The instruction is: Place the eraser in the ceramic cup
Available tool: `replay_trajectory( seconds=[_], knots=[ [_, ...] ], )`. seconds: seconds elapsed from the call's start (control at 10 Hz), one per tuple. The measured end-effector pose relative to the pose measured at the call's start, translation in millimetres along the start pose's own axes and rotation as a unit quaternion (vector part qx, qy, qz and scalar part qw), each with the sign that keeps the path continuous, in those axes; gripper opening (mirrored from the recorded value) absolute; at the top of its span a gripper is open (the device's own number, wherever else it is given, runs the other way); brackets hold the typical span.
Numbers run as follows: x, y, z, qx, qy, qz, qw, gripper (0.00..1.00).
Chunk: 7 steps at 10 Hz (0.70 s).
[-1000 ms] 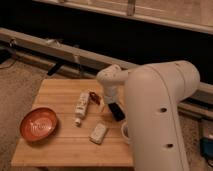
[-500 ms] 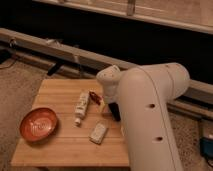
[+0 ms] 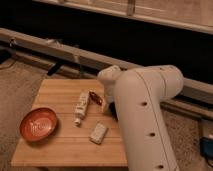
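Observation:
The eraser (image 3: 95, 97) is a small dark bar with an orange-red patch. It lies on the wooden table (image 3: 60, 145) just right of the white bottle's top end. The ceramic cup is hidden behind my big white arm (image 3: 145, 115), which covers the table's right side. Only a dark bit of my gripper (image 3: 111, 108) shows at the arm's left edge, a little right of and below the eraser and apart from it.
A wide orange-red bowl (image 3: 38, 124) sits at the table's left. A white tube-like bottle (image 3: 81, 107) lies in the middle. A pale grey-white block (image 3: 98, 133) lies near the front. A metal rail (image 3: 60, 50) runs behind the table.
My arm has swung left and down. It now covers the cup and the table's right side. The eraser, bottle, block and bowl have not moved.

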Motion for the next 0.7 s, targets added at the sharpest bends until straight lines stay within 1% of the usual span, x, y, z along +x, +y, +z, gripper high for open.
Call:
replay_trajectory(
  seconds=[0.1, 0.2, 0.3, 0.5, 0.6, 0.7],
  knots=[
    [-2.0, -4.3, 1.7, -0.001, 0.003, 0.002, 1.0, 0.76],
    [-3.3, -6.8, 2.3, -0.002, 0.005, 0.003, 1.0, 0.7],
    [-4.9, -7.5, 1.7, -0.006, 0.006, 0.005, 1.0, 0.58],
    [-5.6, -11.4, -0.1, -0.009, 0.005, 0.007, 0.9999, 0.4],
    [-4.4, -13.2, -1.8, -0.013, 0.003, 0.01, 0.9999, 0.28],
    [-4.3, -12.8, -2.2, -0.013, 0.004, 0.009, 0.9999, 0.17]
  ],
)
